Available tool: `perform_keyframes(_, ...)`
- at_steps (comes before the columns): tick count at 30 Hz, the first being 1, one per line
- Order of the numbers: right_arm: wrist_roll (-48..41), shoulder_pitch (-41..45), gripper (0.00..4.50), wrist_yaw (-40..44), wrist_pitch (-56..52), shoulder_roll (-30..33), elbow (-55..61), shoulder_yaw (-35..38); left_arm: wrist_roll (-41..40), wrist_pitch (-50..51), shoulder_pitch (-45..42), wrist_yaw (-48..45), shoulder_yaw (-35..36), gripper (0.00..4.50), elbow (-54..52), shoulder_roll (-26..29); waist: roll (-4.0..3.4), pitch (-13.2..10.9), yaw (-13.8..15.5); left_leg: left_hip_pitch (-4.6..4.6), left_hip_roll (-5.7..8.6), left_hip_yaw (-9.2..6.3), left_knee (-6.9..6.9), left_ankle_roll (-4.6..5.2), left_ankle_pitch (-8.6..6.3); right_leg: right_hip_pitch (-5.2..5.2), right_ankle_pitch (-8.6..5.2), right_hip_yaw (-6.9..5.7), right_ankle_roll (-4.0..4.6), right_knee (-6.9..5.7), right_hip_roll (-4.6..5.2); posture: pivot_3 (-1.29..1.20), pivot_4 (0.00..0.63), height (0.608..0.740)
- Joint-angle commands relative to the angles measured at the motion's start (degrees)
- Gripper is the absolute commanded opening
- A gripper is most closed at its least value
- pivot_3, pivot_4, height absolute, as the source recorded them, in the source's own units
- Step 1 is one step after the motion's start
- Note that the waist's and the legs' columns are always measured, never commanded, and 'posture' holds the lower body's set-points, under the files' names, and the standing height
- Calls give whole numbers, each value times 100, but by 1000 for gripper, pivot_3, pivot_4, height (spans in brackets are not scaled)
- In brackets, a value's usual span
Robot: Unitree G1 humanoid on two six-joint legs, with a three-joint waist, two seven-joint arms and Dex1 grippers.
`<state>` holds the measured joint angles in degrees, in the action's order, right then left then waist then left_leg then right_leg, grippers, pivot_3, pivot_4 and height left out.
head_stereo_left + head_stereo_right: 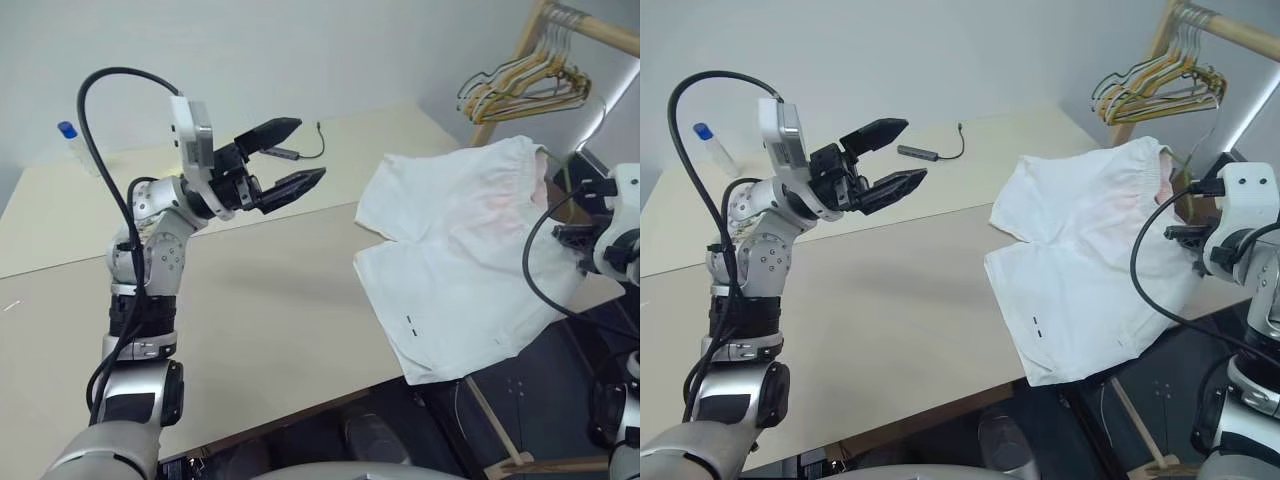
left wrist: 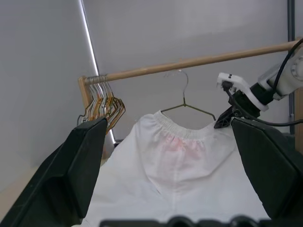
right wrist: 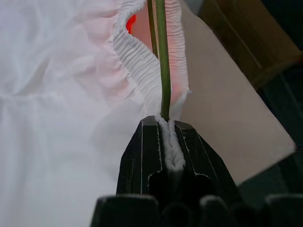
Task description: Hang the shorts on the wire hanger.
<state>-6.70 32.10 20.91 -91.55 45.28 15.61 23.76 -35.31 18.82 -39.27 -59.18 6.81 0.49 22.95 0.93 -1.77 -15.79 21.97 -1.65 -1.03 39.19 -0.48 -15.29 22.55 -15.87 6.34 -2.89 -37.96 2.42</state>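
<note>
Shorts [image 1: 460, 260] looked light and limp, best pinched at the elastic waistband beside wire hanger [image 2: 185, 105]; right gripper [image 3: 169, 142] clamped both there, left gripper [image 1: 290, 155] spread empty.

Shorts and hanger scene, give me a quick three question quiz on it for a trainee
1. True or false: the left gripper is shut on cloth.
2. What does the right gripper pinch? A) the waistband of the shorts together with the wire hanger B) a hem C) the wooden rail
3. Fill in: the hanger's hook is free, not over the ____.

Key: 1 false, it is open and holds nothing; 2 A; 3 wooden rail.
</note>
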Motion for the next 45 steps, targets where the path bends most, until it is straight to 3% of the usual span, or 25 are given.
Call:
perform_keyframes(1, 548, 540, 114, -847, 472, -93, -409, 389, -76, 49, 49, 242, 22, 4500, -340, -40, -23, 14, -64, -8, 3, 0, -8, 0, 0, -23, -2, 3, -4, 6, 1, -264, 0, 740)
perform_keyframes(5, 756, 1046, 114, -1523, 1272, -456, -937, 759, -81, 95, 161, 428, -33, 4500, -502, -123, -42, 26, -105, -60, 11, 14, -27, 0, 0, -47, -7, 21, -11, 23, 2, -258, 0, 740)
perform_keyframes(12, 1111, 2097, 114, -3066, 2432, -887, -2502, 1193, 190, 70, 334, 876, -305, 4500, -782, -256, -46, 28, -181, -67, 16, 26, -34, 0, 0, -48, -6, 39, -11, 25, 4, -247, 0, 740)
perform_keyframes(19, 1048, 3045, 114, -4060, 3598, -487, -4514, 1357, 584, 142, 482, 1424, -582, 4500, -1097, -278, -49, 26, -208, -71, 21, 36, -43, 1, 0, -48, -6, 50, -12, 29, 6, -220, 0, 740)
perform_keyframes(30, 51, 3970, 114, -4358, 4442, 389, -7233, 1912, 784, 77, 692, 1420, -811, 4500, -1307, -171, -55, 10, -235, -89, 22, 103, -68, 1, -1, -93, -11, 68, -20, 58, 5, -225, 0, 740)
perform_keyframes(33, -50, 4001, 114, -4434, 4504, 391, -7436, 1819, 771, 40, 613, 1398, -794, 4500, -1266, -200, -51, 5, -246, -137, 22, 106, -96, 1, -1, -149, -21, 69, -38, 93, 4, -221, 0, 740)
perform_keyframes(40, -67, 3916, 114, -4418, 4575, 393, -7575, 1404, 725, 49, 690, 1341, -800, 4500, -1362, -215, -49, 4, -235, -144, 22, 113, -97, 1, -1, -153, -30, 78, -59, 95, 5, -212, 0, 740)
perform_keyframes(45, 28, 3887, 1779, -4324, 4589, 373, -7601, 954, 621, 72, 771, 1295, -750, 4500, -1462, -236, -50, 2, -220, -144, 22, 113, -98, 1, -1, -153, -29, 79, -59, 95, 5, -189, 0, 740)
